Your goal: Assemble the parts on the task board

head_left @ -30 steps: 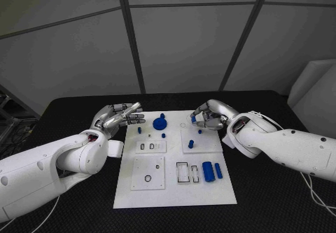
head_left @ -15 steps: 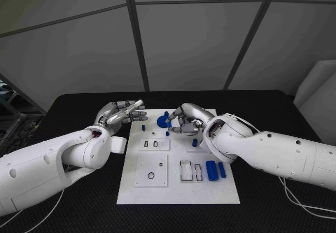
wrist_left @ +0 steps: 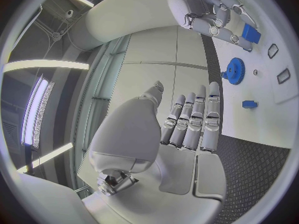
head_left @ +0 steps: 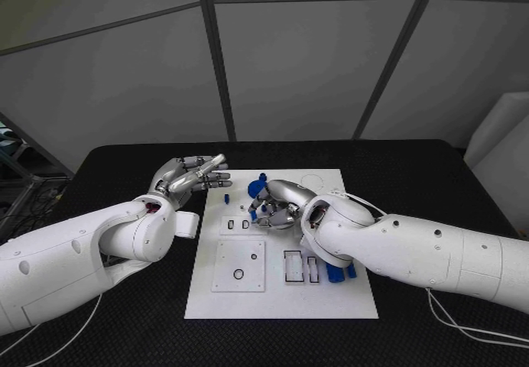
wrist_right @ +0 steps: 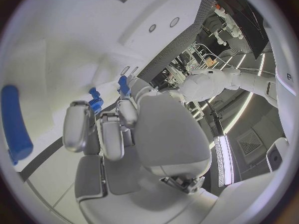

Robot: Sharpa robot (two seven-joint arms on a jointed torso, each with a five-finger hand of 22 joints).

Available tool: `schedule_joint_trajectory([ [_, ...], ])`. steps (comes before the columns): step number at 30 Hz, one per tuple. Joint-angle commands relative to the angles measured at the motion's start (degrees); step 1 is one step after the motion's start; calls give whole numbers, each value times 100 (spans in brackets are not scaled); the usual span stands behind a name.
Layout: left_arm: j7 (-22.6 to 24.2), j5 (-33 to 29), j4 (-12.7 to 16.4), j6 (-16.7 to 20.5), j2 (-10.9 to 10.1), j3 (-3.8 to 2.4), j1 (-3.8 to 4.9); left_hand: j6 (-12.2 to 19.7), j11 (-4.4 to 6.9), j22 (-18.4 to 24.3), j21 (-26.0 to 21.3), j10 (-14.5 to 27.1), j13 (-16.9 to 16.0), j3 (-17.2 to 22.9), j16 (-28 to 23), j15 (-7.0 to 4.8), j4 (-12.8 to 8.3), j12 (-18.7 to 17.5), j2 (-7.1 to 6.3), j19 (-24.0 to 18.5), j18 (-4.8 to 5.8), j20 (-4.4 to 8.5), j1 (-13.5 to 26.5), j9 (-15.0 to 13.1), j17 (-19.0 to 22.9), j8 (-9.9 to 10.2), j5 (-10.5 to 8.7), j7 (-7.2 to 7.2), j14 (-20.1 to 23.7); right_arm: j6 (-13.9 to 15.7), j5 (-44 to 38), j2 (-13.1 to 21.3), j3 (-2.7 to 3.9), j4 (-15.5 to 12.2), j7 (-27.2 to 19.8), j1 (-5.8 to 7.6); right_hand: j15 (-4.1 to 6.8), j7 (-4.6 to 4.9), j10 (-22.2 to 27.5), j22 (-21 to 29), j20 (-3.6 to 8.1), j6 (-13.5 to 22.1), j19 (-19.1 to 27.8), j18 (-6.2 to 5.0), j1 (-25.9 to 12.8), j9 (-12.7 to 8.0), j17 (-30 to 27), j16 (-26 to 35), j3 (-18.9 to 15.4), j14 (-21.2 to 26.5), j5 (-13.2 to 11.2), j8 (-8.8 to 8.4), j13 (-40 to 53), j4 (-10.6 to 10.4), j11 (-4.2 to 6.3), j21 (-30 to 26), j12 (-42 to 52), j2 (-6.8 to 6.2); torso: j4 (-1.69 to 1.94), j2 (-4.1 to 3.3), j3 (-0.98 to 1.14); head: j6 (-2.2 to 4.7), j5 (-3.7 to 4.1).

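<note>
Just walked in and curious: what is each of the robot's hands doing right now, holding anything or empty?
Left hand: open, empty, fingers stretched out beside the task board.
Right hand: over the board, fingers curled; cannot tell whether it holds a blue part.

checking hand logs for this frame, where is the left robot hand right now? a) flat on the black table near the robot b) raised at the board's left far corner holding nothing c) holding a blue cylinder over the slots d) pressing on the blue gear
b: the left robot hand sits by the far left corner of the task board with its fingers extended and nothing in them.
</note>
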State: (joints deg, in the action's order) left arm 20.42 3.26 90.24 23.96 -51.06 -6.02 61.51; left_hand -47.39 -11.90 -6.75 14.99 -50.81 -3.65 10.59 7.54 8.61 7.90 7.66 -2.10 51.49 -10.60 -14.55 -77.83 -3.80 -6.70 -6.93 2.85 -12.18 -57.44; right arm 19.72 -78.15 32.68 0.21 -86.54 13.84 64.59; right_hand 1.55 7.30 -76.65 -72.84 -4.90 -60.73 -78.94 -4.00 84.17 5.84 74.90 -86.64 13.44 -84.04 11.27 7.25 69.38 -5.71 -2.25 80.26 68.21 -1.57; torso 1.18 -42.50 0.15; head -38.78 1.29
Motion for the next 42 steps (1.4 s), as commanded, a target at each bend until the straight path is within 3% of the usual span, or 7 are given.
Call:
schedule_joint_trajectory([
  [1, 52, 39, 2, -45, 5, -5, 11, -15, 12, 9, -21, -5, -2, 12, -39, 29, -34, 27, 3, 3, 29, -16, 7, -4, -9, 7, -3, -246, -27, -226, -208, -54, -2, 35, 155, -16, 5, -2, 43, -2, 13, -30, 2, 27, -63, 39, 933, -8, 64, -467, -15, 23, -3, -58, -14, -23, -19, -15, 1, 1, 5, -8, -9],
  [20, 40, 39, 11, -52, 6, -5, 11, -15, 12, 9, -21, -5, -2, 12, -39, 29, -34, 27, 3, 3, 29, -16, 7, -4, -9, 7, -3, -246, -27, -386, -427, -156, -9, 104, 257, -77, 4, -1, 37, -13, 12, -25, -6, 30, -95, 38, 943, -14, 59, -470, -26, 20, 4, -64, -15, -17, -11, -42, -1, 2, 5, -52, -44],
  [42, 28, 39, 32, -60, 1, -5, 11, -14, 11, 11, -24, -4, -2, 18, -45, 30, -42, 28, 4, 1, 29, -17, 6, -3, -9, 7, -3, -246, -24, -549, -697, -162, -10, 93, 546, -84, -20, 48, 117, 13, -5, 108, 11, 24, -197, 5, 935, -7, 63, -468, -19, -54, -77, -69, -50, -39, -112, -183, 0, 0, 5, -56, -53],
])
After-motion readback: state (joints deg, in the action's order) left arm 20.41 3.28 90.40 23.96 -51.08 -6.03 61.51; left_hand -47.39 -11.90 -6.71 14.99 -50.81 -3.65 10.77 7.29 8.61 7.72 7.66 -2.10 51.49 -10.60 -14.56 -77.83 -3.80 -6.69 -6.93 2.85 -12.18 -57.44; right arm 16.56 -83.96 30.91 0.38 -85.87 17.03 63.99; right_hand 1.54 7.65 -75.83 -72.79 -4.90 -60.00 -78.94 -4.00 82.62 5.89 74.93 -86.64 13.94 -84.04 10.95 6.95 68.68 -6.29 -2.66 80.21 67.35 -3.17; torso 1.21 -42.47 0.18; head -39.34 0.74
